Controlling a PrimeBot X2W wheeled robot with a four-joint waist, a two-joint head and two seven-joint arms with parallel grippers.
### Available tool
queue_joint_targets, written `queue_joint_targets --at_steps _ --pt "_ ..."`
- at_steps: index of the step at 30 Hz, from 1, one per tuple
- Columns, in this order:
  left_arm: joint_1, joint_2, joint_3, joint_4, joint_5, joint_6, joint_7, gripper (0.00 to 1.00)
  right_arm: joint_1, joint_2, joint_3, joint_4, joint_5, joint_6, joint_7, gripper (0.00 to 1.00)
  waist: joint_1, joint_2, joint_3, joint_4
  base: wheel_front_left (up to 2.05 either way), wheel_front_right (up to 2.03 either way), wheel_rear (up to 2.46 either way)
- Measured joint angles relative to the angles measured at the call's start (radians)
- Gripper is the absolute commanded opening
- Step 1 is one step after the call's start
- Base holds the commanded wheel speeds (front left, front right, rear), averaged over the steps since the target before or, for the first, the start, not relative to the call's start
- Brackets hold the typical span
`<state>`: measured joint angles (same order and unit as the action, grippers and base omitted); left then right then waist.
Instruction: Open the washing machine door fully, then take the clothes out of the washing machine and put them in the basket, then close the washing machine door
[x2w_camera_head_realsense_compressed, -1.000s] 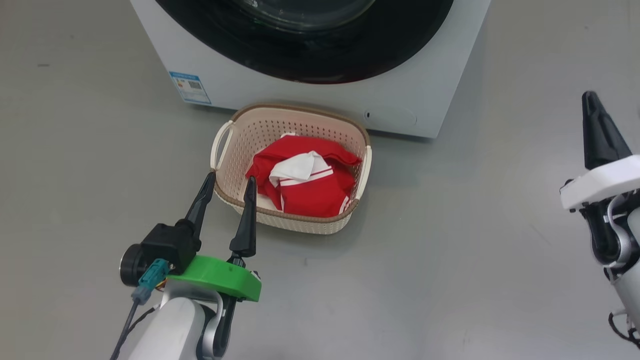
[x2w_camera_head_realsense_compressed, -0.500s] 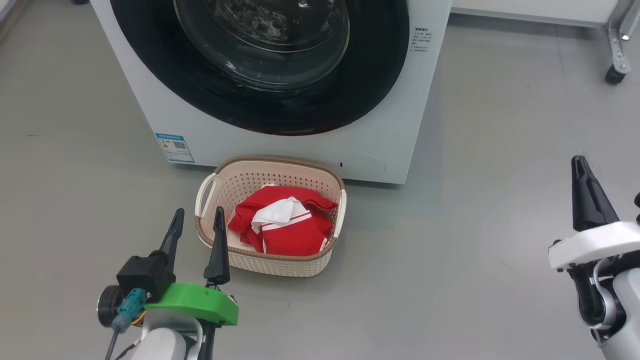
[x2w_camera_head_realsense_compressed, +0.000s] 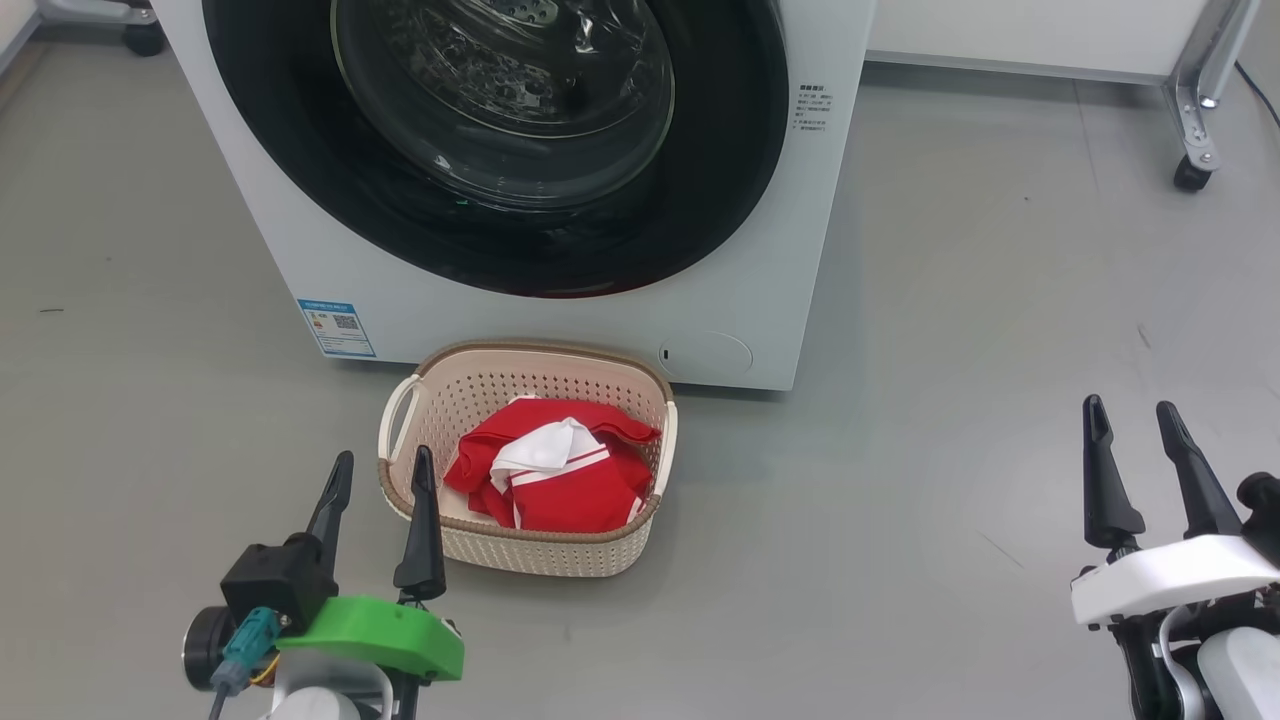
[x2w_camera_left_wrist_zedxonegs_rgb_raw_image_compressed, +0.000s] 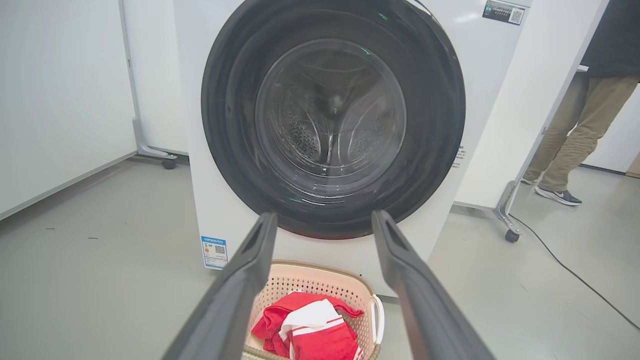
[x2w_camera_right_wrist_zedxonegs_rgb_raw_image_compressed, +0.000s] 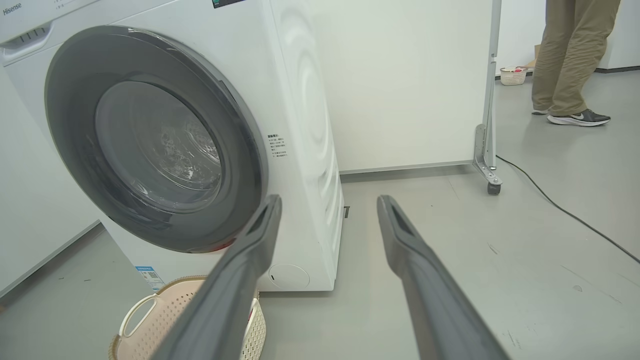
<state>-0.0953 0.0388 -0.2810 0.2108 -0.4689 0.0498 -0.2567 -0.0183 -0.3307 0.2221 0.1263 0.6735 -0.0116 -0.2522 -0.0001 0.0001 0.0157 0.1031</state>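
Note:
The white washing machine (x2w_camera_head_realsense_compressed: 560, 320) stands ahead, and its round black-rimmed door (x2w_camera_head_realsense_compressed: 500, 150) lies shut against the front, also in the left wrist view (x2w_camera_left_wrist_zedxonegs_rgb_raw_image_compressed: 332, 120) and the right wrist view (x2w_camera_right_wrist_zedxonegs_rgb_raw_image_compressed: 150, 145). On the floor before it sits the cream basket (x2w_camera_head_realsense_compressed: 530, 545) holding the red and white clothes (x2w_camera_head_realsense_compressed: 550, 475), likewise (x2w_camera_left_wrist_zedxonegs_rgb_raw_image_compressed: 310, 327). My left gripper (x2w_camera_head_realsense_compressed: 382, 472) hovers open just left of the basket, holding nothing. My right gripper (x2w_camera_head_realsense_compressed: 1133, 418) stands open and empty well to the right over bare floor.
A person's legs and shoes (x2w_camera_right_wrist_zedxonegs_rgb_raw_image_compressed: 570, 65) stand at the far right behind a white wheeled partition (x2w_camera_right_wrist_zedxonegs_rgb_raw_image_compressed: 487, 150). A black cable (x2w_camera_right_wrist_zedxonegs_rgb_raw_image_compressed: 565, 212) runs across the floor there. A caster (x2w_camera_head_realsense_compressed: 1190, 175) sits right of the machine.
The head camera has tilted up, bringing more of the machine into view. My right gripper has opened from shut. Both grippers sit lower in the picture.

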Motion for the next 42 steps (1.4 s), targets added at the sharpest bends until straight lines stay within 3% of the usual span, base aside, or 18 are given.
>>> queue_joint_targets --at_steps 10,42 --pt "0.004 0.000 0.006 -0.008 0.013 -0.012 0.000 1.00 0.044 0.021 -0.027 -0.040 -0.044 0.002 0.000 1.00 0.0000 0.0000 0.000 -0.010 0.00 0.00 0.00" --pt "0.014 0.000 0.007 0.009 0.026 -0.016 0.000 1.00 0.110 0.081 -0.094 -0.078 -0.118 0.054 0.000 1.00 0.0001 0.0000 0.006 -0.010 0.00 0.00 0.00"
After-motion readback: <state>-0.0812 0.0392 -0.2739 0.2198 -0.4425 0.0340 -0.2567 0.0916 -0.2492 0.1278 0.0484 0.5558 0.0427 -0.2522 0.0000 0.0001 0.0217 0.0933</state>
